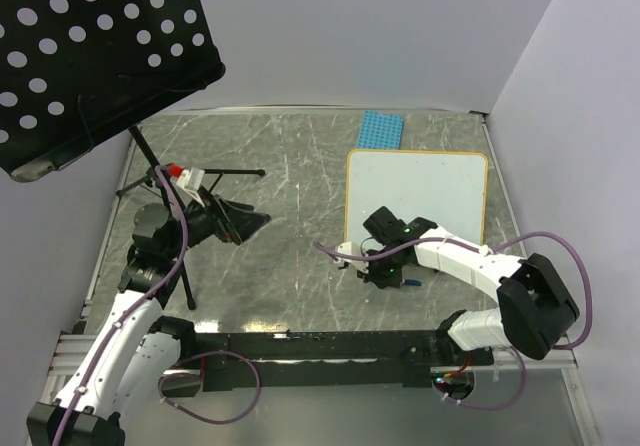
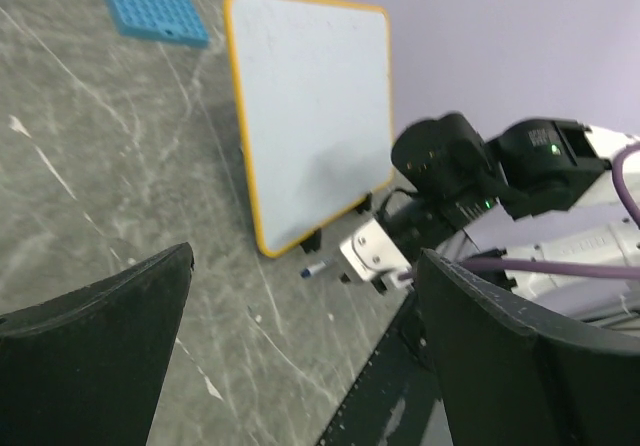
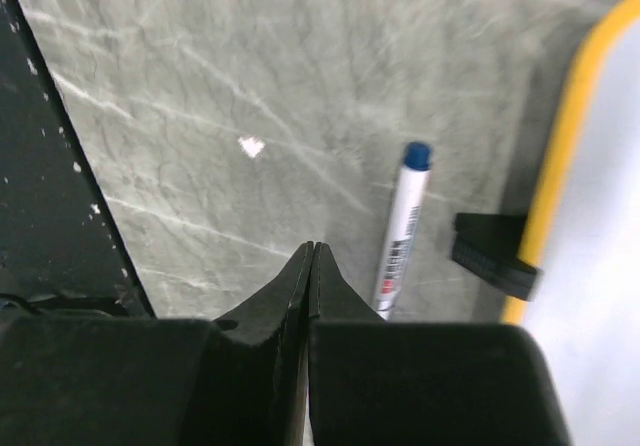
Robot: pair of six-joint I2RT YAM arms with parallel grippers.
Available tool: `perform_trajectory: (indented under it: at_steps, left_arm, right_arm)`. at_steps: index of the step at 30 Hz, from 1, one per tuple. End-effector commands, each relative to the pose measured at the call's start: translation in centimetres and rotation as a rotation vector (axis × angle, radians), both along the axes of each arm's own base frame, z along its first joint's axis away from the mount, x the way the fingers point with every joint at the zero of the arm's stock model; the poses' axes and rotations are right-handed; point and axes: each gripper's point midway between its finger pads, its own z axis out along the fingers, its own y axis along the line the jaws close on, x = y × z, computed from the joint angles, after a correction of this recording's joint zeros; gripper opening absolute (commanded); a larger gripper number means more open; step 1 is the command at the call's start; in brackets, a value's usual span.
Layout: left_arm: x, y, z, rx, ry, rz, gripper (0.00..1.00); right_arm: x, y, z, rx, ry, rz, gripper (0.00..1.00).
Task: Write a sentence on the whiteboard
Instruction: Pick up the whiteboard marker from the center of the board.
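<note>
The whiteboard (image 1: 415,191) stands tilted at the right middle of the table. Its white face, also in the left wrist view (image 2: 310,116), shows no writing, so the sentence is not visible. A white marker with a blue cap (image 3: 400,226) lies on the table just off the board's near edge, beside a black clip foot (image 3: 490,251). It also shows in the left wrist view (image 2: 313,268). My right gripper (image 3: 312,251) is shut and empty, hovering just left of the marker (image 1: 385,271). My left gripper (image 1: 215,221) is open and empty at the left (image 2: 305,256).
A blue studded plate (image 1: 381,129) lies behind the board's far left corner. A black perforated music stand (image 1: 90,46) fills the far left, its legs spread beside my left arm. A small red and white object (image 1: 180,173) sits near the stand's pole.
</note>
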Motion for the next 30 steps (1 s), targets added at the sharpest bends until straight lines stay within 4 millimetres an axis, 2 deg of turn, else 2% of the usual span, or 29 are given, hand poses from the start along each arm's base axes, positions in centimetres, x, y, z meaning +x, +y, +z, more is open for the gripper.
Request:
perform_trajectory:
  at_steps: [1, 2, 4, 5, 7, 11, 16, 20, 25, 30]
  left_arm:
    - [-1.1, -1.1, 0.7, -0.032, 0.001, -0.036, 0.98]
    - [-1.4, -1.3, 0.6, -0.027, 0.004, -0.043, 0.98]
    - [-1.4, -1.4, 0.5, -0.024, 0.002, -0.039, 0.98]
    - [-1.4, -1.4, 0.4, -0.022, 0.003, -0.037, 0.98]
    - [-1.4, -1.4, 0.5, -0.02, 0.001, -0.037, 0.97]
    - [-1.4, -1.4, 0.6, -0.021, -0.002, -0.04, 0.97]
    - [-1.6, -1.4, 0.7, -0.022, -0.005, -0.04, 0.97]
    - [-1.8, -1.3, 0.8, -0.026, -0.011, -0.036, 0.97]
    - [-2.1, -1.4, 1.0, -0.034, -0.017, -0.047, 0.97]
    - [-2.3, -1.4, 1.0, -0.041, -0.019, -0.052, 0.97]
  right_arm:
    - [1.0, 0.6, 1.6, 0.04, -0.053, 0.003, 0.03]
    - [1.1, 0.6, 1.8, 0.046, -0.06, -0.007, 0.2]
    - [1.5, 0.2, 2.5, 0.063, -0.091, -0.028, 0.36]
    - [1.8, 0.0, 2.6, 0.064, -0.108, -0.038, 0.5]
    - [2.2, -0.8, 2.6, 0.061, -0.126, -0.061, 0.57]
    - [2.3, -1.6, 2.0, 0.053, -0.114, -0.073, 0.6]
    - [2.2, -2.1, 0.2, 0.011, -0.081, -0.081, 0.59]
    - [3.0, -2.4, -0.5, -0.024, -0.104, -0.099, 0.58]
    - [3.3, -3.0, -1.6, -0.072, -0.097, -0.106, 0.54]
    - [2.8, -3.2, -2.3, -0.092, -0.07, -0.108, 0.49]
